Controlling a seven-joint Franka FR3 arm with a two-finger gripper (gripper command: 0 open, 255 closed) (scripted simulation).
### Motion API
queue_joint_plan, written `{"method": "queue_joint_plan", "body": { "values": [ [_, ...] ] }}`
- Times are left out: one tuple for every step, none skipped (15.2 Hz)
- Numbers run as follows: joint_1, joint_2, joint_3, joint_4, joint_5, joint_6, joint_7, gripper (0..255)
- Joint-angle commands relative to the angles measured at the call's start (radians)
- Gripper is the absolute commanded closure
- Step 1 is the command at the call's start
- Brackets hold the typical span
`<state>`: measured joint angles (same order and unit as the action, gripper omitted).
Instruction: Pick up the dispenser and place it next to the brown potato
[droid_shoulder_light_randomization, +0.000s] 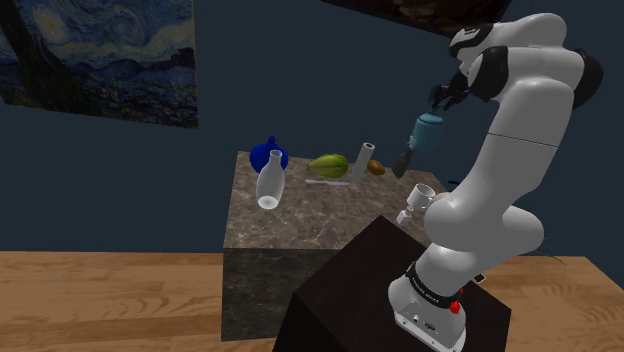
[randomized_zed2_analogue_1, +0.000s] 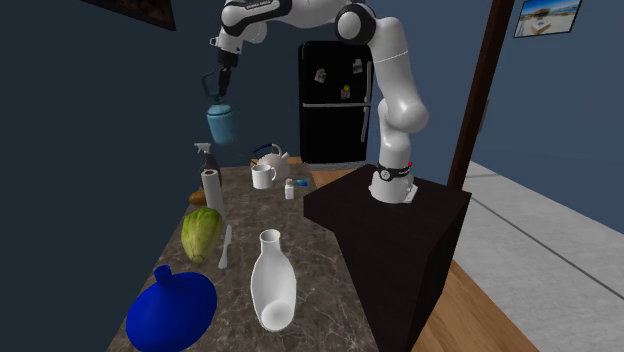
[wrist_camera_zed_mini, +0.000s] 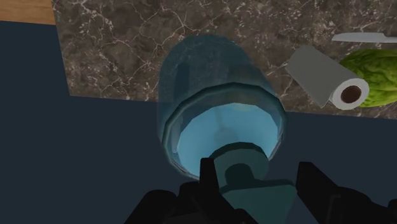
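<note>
A teal-blue dispenser (droid_shoulder_light_randomization: 430, 133) (randomized_zed2_analogue_1: 222, 122) (wrist_camera_zed_mini: 219, 95) hangs in the air, high above the marble table (droid_shoulder_light_randomization: 300, 215) (randomized_zed2_analogue_1: 320, 250). My gripper (droid_shoulder_light_randomization: 440, 100) (randomized_zed2_analogue_1: 218, 92) (wrist_camera_zed_mini: 254, 181) is shut on its cap, with a black finger on each side. In the wrist view the dispenser's body hangs over the table's edge (wrist_camera_zed_mini: 127, 57). The small brown potato (droid_shoulder_light_randomization: 375, 168) (randomized_zed2_analogue_1: 197, 197) lies on the table below, beside a paper roll (droid_shoulder_light_randomization: 365, 160) (randomized_zed2_analogue_1: 212, 190) (wrist_camera_zed_mini: 327, 79).
A dark spray bottle (droid_shoulder_light_randomization: 403, 160) (randomized_zed2_analogue_1: 205, 155) stands under the dispenser. A green vegetable (droid_shoulder_light_randomization: 330, 165) (randomized_zed2_analogue_1: 202, 232) (wrist_camera_zed_mini: 375, 79), knife (randomized_zed2_analogue_1: 225, 248), white vase (droid_shoulder_light_randomization: 270, 185) (randomized_zed2_analogue_1: 270, 280), blue vase (droid_shoulder_light_randomization: 268, 155) (randomized_zed2_analogue_1: 172, 310), mug (droid_shoulder_light_randomization: 420, 200) (randomized_zed2_analogue_1: 263, 177) and teapot (randomized_zed2_analogue_1: 270, 158) share the table.
</note>
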<state>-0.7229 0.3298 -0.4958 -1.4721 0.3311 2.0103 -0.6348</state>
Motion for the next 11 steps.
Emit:
{"method": "queue_joint_plan", "body": {
  "values": [
    [0.000, 0.003, 0.002, -0.023, 0.005, 0.027, -0.008, 255],
    [0.001, 0.004, 0.002, -0.036, 0.007, 0.040, -0.011, 255],
    [0.002, 0.005, 0.003, -0.048, 0.009, 0.053, -0.014, 255],
    [0.003, 0.006, 0.004, -0.060, 0.011, 0.065, -0.017, 255],
    [0.003, 0.007, 0.005, -0.072, 0.013, 0.078, -0.020, 255],
    [0.004, 0.009, 0.006, -0.083, 0.016, 0.090, -0.023, 255],
    [0.004, 0.010, 0.007, -0.094, 0.018, 0.102, -0.026, 255],
    [0.005, 0.012, 0.009, -0.104, 0.021, 0.114, -0.030, 255],
    [0.005, 0.015, 0.010, -0.115, 0.024, 0.126, -0.033, 255],
    [0.005, 0.017, 0.011, -0.125, 0.027, 0.138, -0.037, 255],
    [0.005, 0.020, 0.012, -0.134, 0.031, 0.150, -0.040, 255]
  ]
}}
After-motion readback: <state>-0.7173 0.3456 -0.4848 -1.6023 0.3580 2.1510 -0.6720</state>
